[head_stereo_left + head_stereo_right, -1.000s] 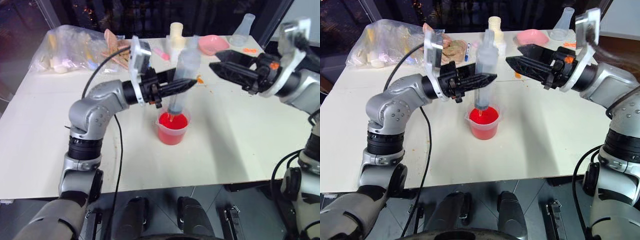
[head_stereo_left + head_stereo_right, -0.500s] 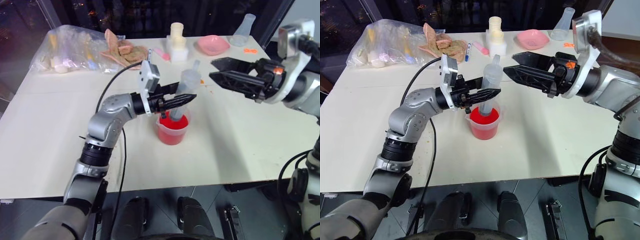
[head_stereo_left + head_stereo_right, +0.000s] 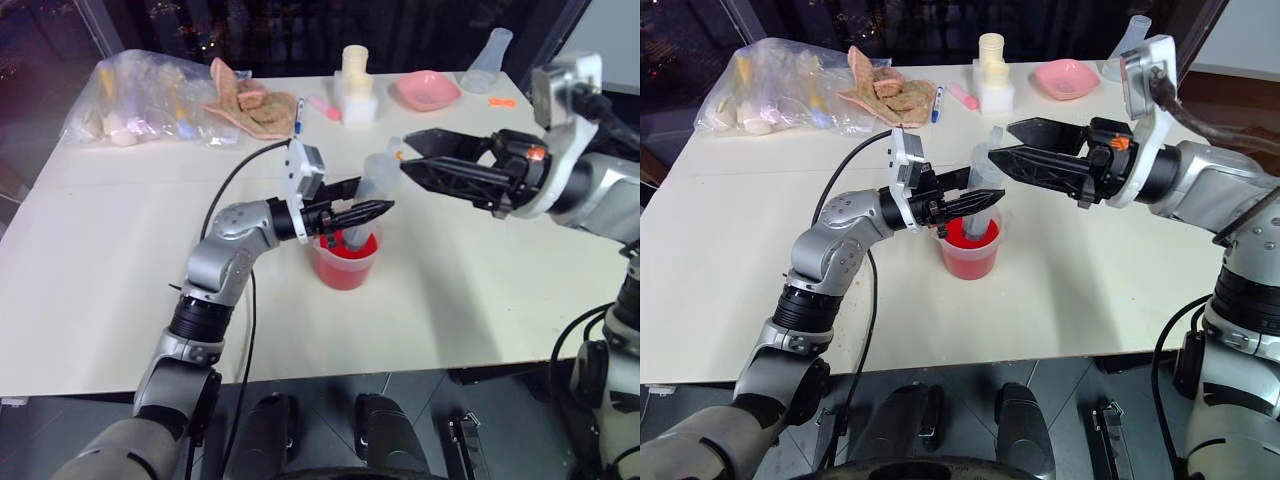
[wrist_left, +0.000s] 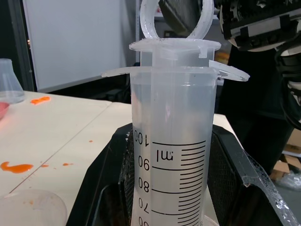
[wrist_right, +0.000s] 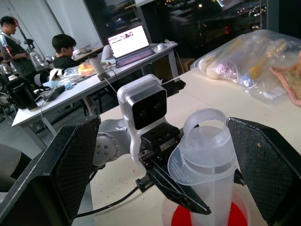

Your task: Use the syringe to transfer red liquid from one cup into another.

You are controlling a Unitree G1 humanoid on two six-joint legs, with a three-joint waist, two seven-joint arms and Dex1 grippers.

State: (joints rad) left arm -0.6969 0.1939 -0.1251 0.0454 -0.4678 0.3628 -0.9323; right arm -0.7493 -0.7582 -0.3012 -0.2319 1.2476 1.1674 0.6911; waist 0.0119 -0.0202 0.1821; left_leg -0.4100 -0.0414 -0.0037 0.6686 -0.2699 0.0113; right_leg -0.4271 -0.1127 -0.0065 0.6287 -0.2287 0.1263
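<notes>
Scale on the syringe [image 4: 173,155] read "ml", with 100, 90, 80, 70 running down the barrel. No other writing legible.

My left fingers [image 3: 985,199] were clamped shut on the syringe barrel, holding it near upright with its lower end down in the beaker [image 3: 968,252] of red liquid [image 3: 958,236]. White plunger ring [image 5: 205,124] stood at the top. My right fingers [image 3: 1002,145] were spread as wide as they go, one either side of the plunger top, not touching it as far as I could tell.

Beaker stood near the middle of the white tabletop [image 3: 1110,270]. Along the far edge: a plastic bag of items [image 3: 780,88] at the far left corner, a pink dish [image 3: 1065,76] and a clear flask [image 3: 1130,40] toward the far right corner. Orange spots [image 4: 16,166] marked the tabletop. Beyond, one person sat and another stood by a desk with a lit laptop [image 5: 129,42].
</notes>
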